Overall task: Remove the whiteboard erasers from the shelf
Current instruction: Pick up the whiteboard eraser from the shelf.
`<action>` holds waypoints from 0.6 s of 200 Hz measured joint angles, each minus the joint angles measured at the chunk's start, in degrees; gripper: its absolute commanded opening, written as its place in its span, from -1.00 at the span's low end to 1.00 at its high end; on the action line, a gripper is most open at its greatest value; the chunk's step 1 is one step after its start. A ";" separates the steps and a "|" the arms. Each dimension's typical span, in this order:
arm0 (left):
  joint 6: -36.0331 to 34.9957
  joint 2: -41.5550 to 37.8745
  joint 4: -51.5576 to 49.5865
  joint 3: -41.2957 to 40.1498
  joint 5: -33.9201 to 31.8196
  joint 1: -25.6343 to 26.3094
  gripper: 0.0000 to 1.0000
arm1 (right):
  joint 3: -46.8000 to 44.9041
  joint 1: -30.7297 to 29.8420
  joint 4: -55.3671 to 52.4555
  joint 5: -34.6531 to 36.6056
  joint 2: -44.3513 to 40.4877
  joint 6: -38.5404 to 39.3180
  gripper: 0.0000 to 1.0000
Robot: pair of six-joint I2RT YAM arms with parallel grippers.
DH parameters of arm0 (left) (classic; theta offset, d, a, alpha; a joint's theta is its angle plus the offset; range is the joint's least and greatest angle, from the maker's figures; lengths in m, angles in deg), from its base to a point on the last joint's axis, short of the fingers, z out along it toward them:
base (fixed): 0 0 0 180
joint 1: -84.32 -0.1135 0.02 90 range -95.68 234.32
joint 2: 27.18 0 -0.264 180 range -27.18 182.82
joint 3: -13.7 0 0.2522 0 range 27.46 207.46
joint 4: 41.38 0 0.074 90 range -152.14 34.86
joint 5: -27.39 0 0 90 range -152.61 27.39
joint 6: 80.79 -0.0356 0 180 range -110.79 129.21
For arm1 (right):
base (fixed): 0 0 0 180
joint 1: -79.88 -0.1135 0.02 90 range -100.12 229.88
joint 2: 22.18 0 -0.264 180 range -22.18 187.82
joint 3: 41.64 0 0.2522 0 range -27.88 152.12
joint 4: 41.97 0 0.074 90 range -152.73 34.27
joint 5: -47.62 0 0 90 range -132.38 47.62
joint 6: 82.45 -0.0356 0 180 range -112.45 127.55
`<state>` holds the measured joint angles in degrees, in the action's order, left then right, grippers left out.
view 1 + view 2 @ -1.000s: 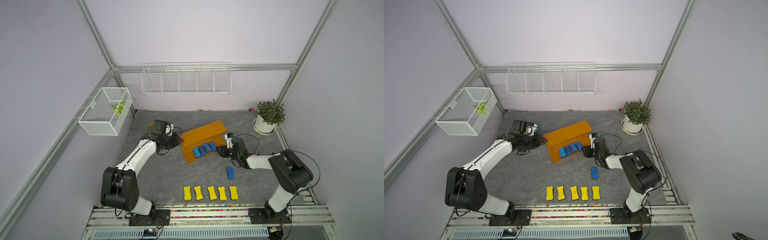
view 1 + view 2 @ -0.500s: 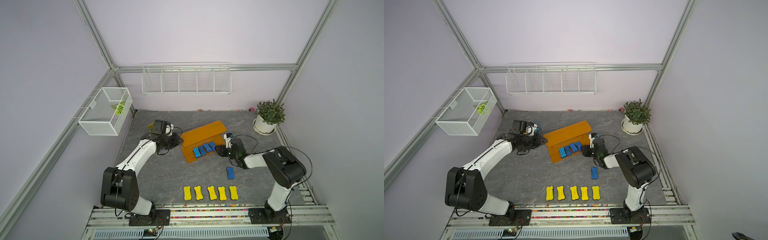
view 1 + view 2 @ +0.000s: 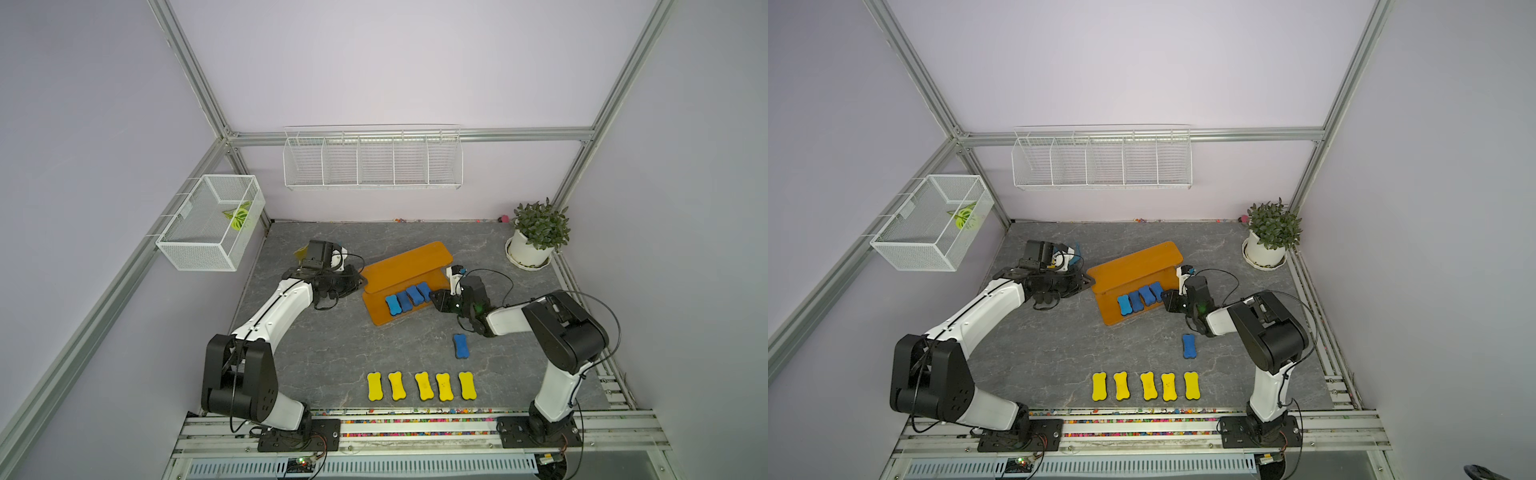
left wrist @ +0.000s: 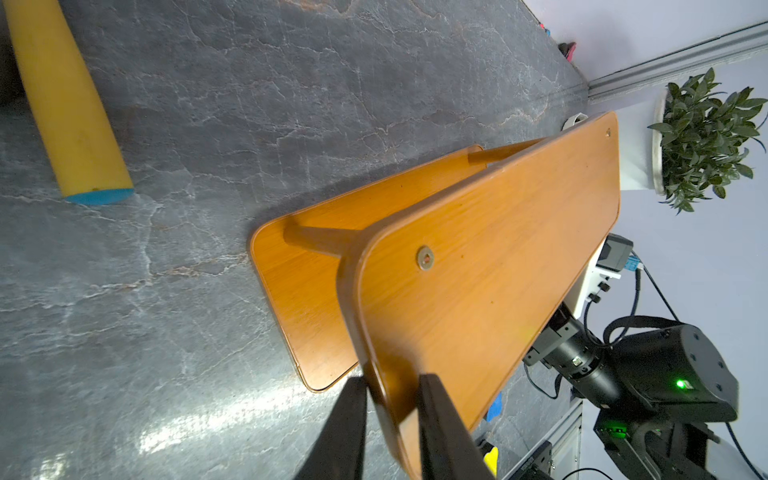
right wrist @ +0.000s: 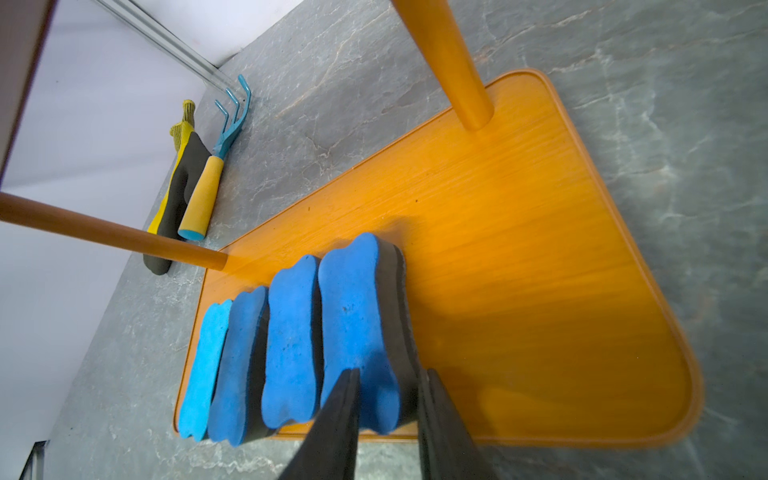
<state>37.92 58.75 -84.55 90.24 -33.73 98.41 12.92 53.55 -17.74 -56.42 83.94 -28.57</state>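
The orange-brown shelf (image 3: 409,259) (image 3: 1136,259) stands mid-table. Several blue whiteboard erasers (image 3: 405,297) (image 3: 1136,300) lean on edge in a row on its lower board (image 5: 519,232). My right gripper (image 3: 436,300) (image 3: 1168,300) (image 5: 388,374) is shut on the end blue eraser (image 5: 357,316), one finger on its blue face and one on its dark underside. My left gripper (image 3: 360,279) (image 3: 1088,282) (image 4: 392,380) is shut on the corner edge of the shelf's top board (image 4: 498,249). One blue eraser (image 3: 460,345) (image 3: 1188,346) and a row of several yellow erasers (image 3: 423,385) (image 3: 1148,385) lie on the table in front.
A potted plant (image 3: 536,237) stands at the back right. A wire basket (image 3: 212,228) hangs on the left wall and a wire rack (image 3: 372,158) on the back wall. A yellow glove (image 5: 174,195) and a small rake (image 5: 216,158) lie behind the left arm.
My right gripper has edged in toward the shelf's lower board and its jaws have closed on the end blue eraser. The left gripper and the shelf have stayed put.
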 measured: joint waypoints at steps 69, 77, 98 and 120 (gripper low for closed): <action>-0.96 -0.87 -0.31 -0.33 -2.10 0.00 -0.06 | 0.11 -0.07 0.02 0.09 0.00 -0.39 -0.87; -0.94 -0.96 -0.48 -0.33 -2.21 0.00 -0.06 | 0.15 -0.11 -0.04 0.09 0.00 -0.31 -0.89; -0.96 -0.98 -0.74 -0.33 -2.47 0.00 -0.04 | 0.17 -0.35 -0.50 0.55 -0.33 -0.44 -0.98; -0.96 -1.31 -0.98 -0.33 -2.64 0.00 -0.01 | 0.09 -0.83 -2.89 1.68 -1.75 -0.52 -1.00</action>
<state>36.96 57.44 -85.53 89.92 -36.37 98.41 13.01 52.72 -20.62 -54.74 82.20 -29.09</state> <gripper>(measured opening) 0.486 0.084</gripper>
